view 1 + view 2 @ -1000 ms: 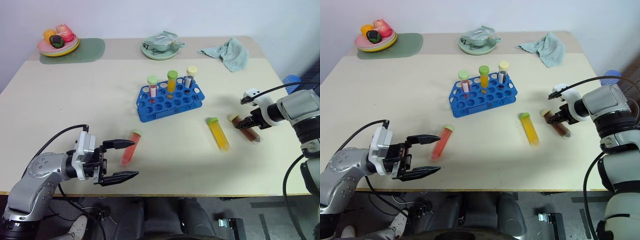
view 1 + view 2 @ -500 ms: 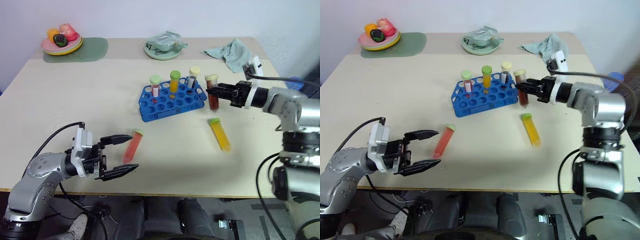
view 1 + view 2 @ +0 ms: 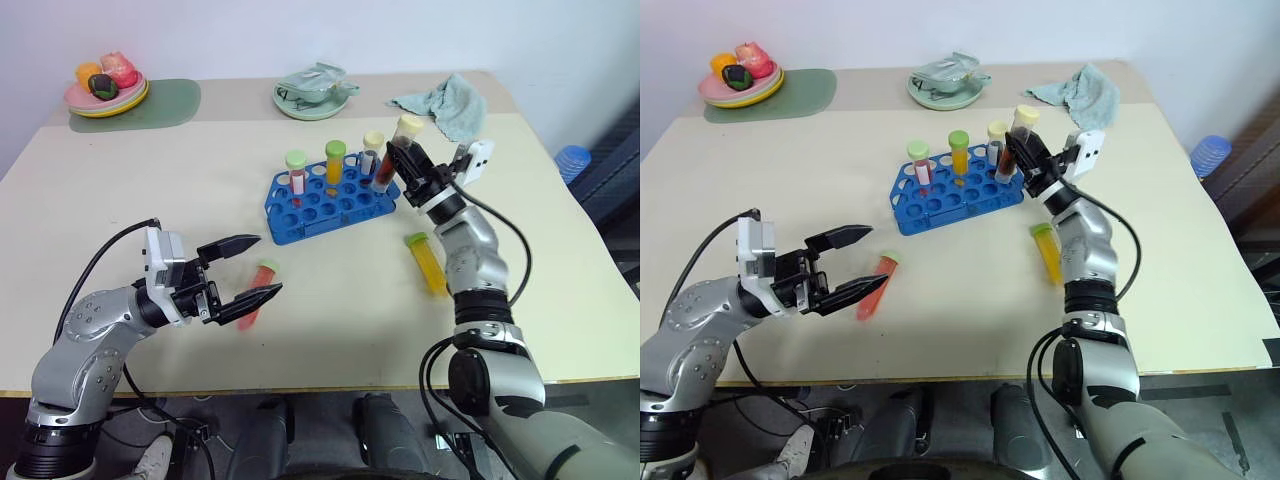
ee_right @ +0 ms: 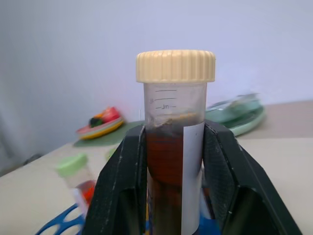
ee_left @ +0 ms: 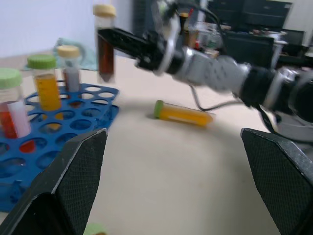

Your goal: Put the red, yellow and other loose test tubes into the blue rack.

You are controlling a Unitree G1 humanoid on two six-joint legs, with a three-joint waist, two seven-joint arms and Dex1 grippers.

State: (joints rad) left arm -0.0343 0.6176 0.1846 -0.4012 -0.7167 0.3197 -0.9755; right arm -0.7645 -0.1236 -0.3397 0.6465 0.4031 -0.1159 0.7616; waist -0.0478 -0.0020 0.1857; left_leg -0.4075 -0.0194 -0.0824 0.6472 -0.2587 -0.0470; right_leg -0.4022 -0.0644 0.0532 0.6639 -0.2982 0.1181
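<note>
Since the earlier frame, your right gripper [image 3: 402, 160] has swung in from the right side of the picture, carrying the dark brown tube [image 3: 390, 155] off the tabletop [image 3: 560, 260] to the far right corner of the blue rack [image 3: 330, 195]. Its fingers [image 4: 120, 196] are clamped on that tube, which stands nearly upright with its cream cap up, above the rack's right end; you cannot tell whether its foot has entered a hole.

Your left gripper [image 3: 245, 268], lower left of the frame, has crept slightly forward. Its fingers are spread wide and hold nothing. The red tube [image 3: 252, 305] lies flat on the tabletop just past the lower fingertip, pale green cap pointing toward the rack.

The yellow tube [image 3: 428, 262] lies on the tabletop, right of centre, below the right forearm, green cap toward the rack.

Three other tubes stand in the rack's back row.

Upper part of the frame: a plate of fruit [image 3: 105, 85] on a green mat [image 3: 165, 100] at upper left, a pale green dish [image 3: 315, 92] at top centre, a crumpled cloth [image 3: 445, 100] to its right.
</note>
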